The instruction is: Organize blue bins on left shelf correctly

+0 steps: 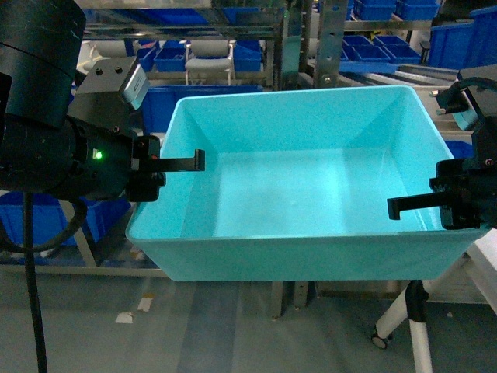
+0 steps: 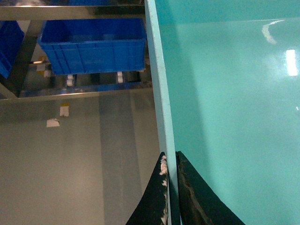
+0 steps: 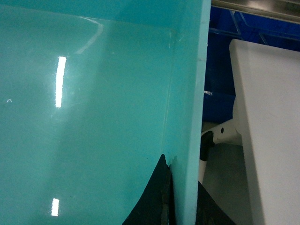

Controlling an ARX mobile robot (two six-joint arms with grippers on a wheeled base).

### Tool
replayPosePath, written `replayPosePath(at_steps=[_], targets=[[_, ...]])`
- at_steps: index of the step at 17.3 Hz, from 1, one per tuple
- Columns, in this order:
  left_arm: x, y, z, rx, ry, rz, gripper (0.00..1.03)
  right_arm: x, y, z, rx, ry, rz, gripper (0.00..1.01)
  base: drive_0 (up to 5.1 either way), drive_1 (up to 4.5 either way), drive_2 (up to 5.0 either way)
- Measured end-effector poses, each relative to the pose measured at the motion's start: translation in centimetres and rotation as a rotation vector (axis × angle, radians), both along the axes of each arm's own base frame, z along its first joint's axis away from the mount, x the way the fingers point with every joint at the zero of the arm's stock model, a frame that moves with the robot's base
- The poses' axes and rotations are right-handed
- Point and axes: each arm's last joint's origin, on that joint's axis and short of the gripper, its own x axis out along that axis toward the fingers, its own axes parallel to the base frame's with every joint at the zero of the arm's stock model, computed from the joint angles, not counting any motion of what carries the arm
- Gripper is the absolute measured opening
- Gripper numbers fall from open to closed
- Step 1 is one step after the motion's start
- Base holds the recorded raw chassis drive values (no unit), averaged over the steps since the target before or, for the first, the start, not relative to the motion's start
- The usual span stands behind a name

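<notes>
- I am holding the light turquoise bin (image 1: 311, 194) in the air between both arms, in front of the left shelf (image 1: 299, 47); it is not resting on any tier yet.
- The left end effector (image 2: 169, 187) is clamping the left wall of the bin: in its wrist view one finger is lying outside the wall and one inside, pressed on the thin rim.
- The right end effector (image 3: 180, 197) is gripping the right wall in the same way, one finger on each side.
- To do this step well, I am thinking both arms should move together and level, so the bin is not twisting or slipping out of these narrow grips on the tapered walls.
- I would lift it over the front bar of the shelf before pushing forward, and release only when the bottom is sitting on the rails.
- Beyond it, dark blue bins (image 1: 167, 105) are standing on the shelf, and a white stand (image 1: 408, 311) is near on the right.
- The bin is hiding most of the shelf, so I cannot tell which tier is free.
- The wrist views are cutting off the bottom of the bin.
</notes>
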Motion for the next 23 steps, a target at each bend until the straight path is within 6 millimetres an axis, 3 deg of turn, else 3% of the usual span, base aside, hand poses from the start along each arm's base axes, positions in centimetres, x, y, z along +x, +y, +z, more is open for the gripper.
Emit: replayPosePath(at_steps=[14, 23], targets=[[0.0, 0.0, 0.0, 0.0, 0.0, 0.0, 0.02, 0.01, -0.01, 0.02, -0.002, -0.002, 0.001, 0.02, -4.7, 3.72, 1.0], [0.03, 0.12, 0.0, -0.001, 0.0, 0.002, 0.02, -0.03, 0.16, 0.02, -0.003, -0.002, 0.006, 0.02, -0.1, 2.22, -2.4]])
